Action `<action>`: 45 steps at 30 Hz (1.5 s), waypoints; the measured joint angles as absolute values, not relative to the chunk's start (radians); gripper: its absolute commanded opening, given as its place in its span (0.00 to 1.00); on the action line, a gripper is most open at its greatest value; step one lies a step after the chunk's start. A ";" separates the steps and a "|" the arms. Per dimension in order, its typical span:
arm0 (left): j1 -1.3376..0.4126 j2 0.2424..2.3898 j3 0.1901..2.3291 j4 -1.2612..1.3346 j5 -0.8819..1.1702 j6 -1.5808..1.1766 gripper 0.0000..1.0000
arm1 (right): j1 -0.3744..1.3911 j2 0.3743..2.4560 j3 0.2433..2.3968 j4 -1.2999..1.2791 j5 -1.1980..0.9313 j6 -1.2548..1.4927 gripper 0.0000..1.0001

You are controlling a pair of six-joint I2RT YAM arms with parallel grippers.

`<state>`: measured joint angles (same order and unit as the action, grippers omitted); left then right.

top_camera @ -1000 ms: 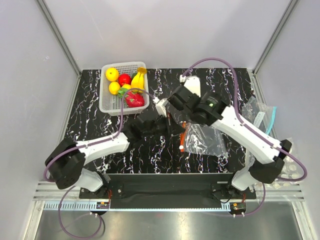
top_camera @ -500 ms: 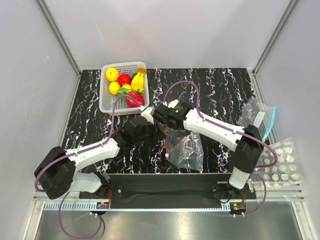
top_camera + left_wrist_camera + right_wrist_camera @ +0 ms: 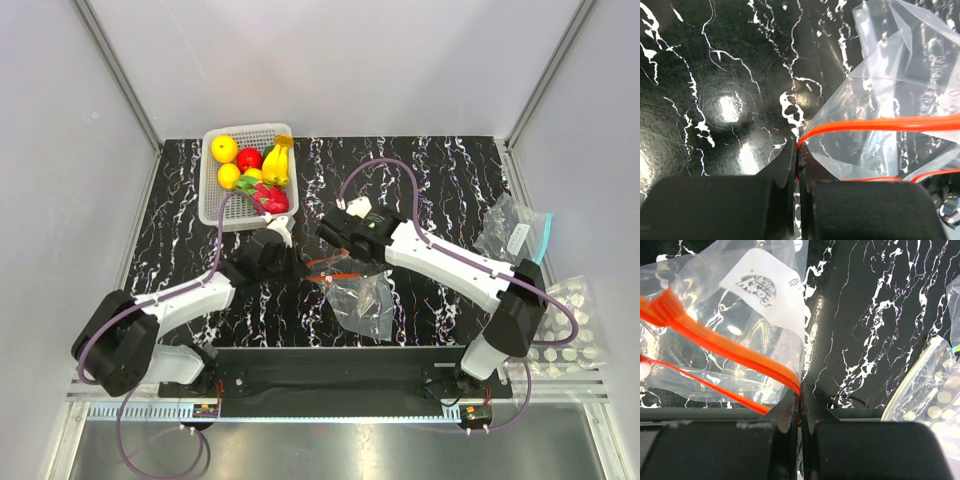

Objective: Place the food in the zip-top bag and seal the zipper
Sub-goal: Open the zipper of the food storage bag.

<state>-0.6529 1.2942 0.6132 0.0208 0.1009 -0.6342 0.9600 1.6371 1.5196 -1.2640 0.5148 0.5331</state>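
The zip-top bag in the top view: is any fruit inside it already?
No, the zip-top bag looks empty, and the fruits all lie in the white basket.

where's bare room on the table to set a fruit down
Bare tabletop along the back edge, between the white basket and the teal-edged bag. Also front right, beside the zip-top bag. Crowded at centre, where left gripper and right gripper pinch its zipper.

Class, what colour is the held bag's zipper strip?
The zipper strip is red-orange, clearest in the right wrist view.
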 measured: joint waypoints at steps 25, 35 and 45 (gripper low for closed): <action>-0.742 1.326 0.670 0.055 0.129 -0.599 0.41 | 0.957 1.666 1.568 -1.200 0.456 0.517 0.00; -0.742 1.077 0.587 0.078 0.098 -0.603 0.33 | 0.956 1.664 1.549 -1.134 0.416 0.493 0.00; -0.794 0.975 0.585 0.105 0.107 -0.682 0.02 | 0.955 1.664 1.549 -1.118 0.401 0.493 0.00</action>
<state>-0.7944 0.9752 0.5854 0.1047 0.1074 -0.6819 0.9554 1.6638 1.5494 -1.1179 0.4011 0.4931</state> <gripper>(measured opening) 0.061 0.012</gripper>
